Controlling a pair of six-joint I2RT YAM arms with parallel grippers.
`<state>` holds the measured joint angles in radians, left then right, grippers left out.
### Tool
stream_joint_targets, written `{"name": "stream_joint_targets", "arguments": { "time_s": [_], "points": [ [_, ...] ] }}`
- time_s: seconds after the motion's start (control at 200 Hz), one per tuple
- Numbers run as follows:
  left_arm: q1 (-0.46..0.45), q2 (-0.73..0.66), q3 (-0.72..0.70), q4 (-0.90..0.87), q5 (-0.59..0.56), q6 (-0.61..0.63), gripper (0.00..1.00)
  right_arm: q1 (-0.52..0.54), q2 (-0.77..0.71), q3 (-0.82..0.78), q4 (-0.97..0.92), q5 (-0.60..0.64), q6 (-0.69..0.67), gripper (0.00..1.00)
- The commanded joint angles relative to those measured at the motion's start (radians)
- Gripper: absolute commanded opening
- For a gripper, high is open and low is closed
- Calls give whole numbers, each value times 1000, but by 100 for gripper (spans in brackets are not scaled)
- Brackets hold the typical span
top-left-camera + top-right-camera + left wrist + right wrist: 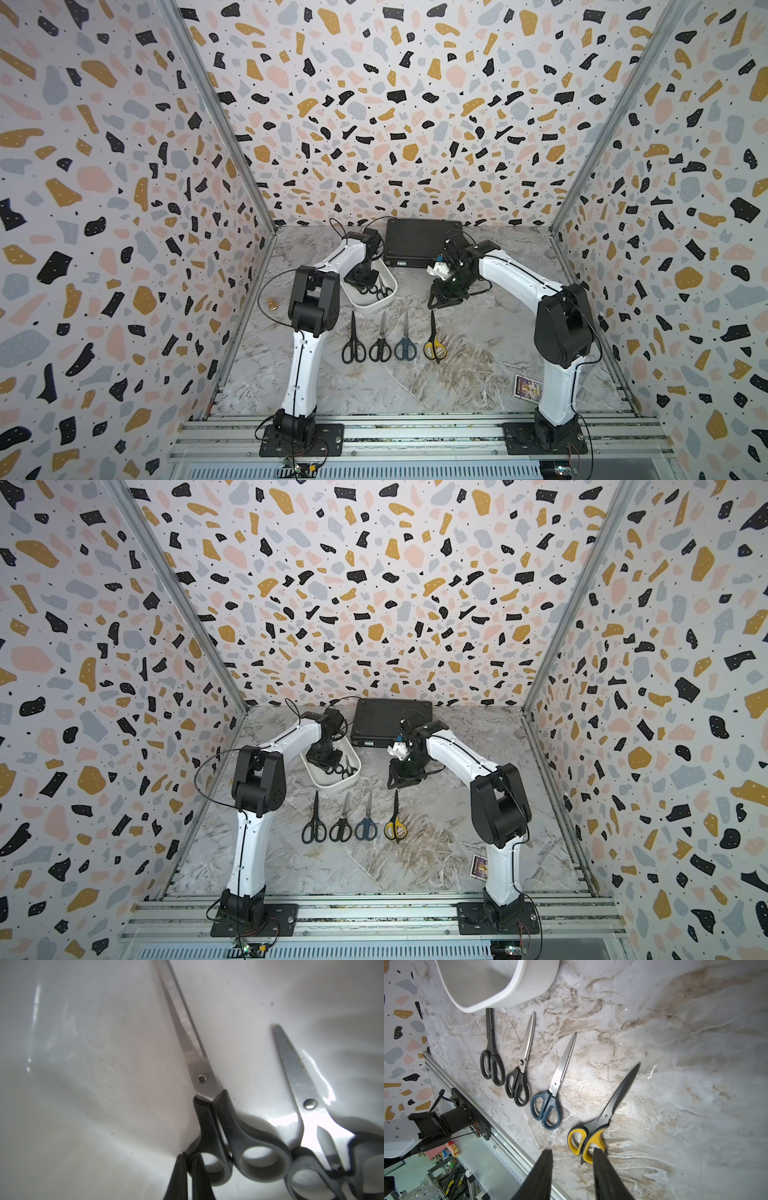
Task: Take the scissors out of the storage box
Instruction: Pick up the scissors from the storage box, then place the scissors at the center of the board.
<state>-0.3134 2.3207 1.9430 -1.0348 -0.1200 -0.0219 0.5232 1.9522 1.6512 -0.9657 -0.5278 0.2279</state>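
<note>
In both top views my left gripper (365, 277) is down inside the white rounded plastic storage box (370, 306), over the two pairs left in it. The wrist covers the jaws from here. Four pairs of scissors already lie in a row on the grey marbled tabletop (478, 365) in front of the box. My right gripper (442, 297) hangs over the table in front of the flat black case (419, 241).

In the left wrist view, the fingers (176, 1178) are pinched together on the rim of one loop of the black-handled scissors with long steel blades (209, 1084), which lie flat on the box floor. The small grey-handled scissors with rounded tips (299, 1076) lie beside them, and the loops seem to touch. I'd lift slowly and straight up. A one-loop hold will probably let the blades swing down, and the loops could drag the small pair along. The contact itself is dark and blurred, so I can't judge how deep the bite is.

In the right wrist view, the right gripper's jaws stand apart and empty above the handle of the yellow-and-black-handled scissors with dark blades (593, 1134). Only one end of the box shows here, and its contents are out of frame.
</note>
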Motion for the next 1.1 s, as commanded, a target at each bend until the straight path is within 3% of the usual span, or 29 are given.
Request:
{"name": "stream_joint_targets", "arguments": {
  "time_s": [0.0,0.235,0.496,0.831,1.096],
  "points": [
    [-4,-139,-9,22,46,-58,0,2,-15,58,-35,-6,-24,38],
    [-15,-369,-98,114,219,-138,0,1,-86,195,44,-43,-14,41],
    [-91,-534,-205,169,297,-186,0,2,-131,229,200,-117,72,47],
    [-189,-628,-288,254,286,-306,0,3,-120,186,263,-163,133,46],
    [-238,-672,-325,260,238,-309,0,17,-130,131,313,-199,162,44]
  ]
}}
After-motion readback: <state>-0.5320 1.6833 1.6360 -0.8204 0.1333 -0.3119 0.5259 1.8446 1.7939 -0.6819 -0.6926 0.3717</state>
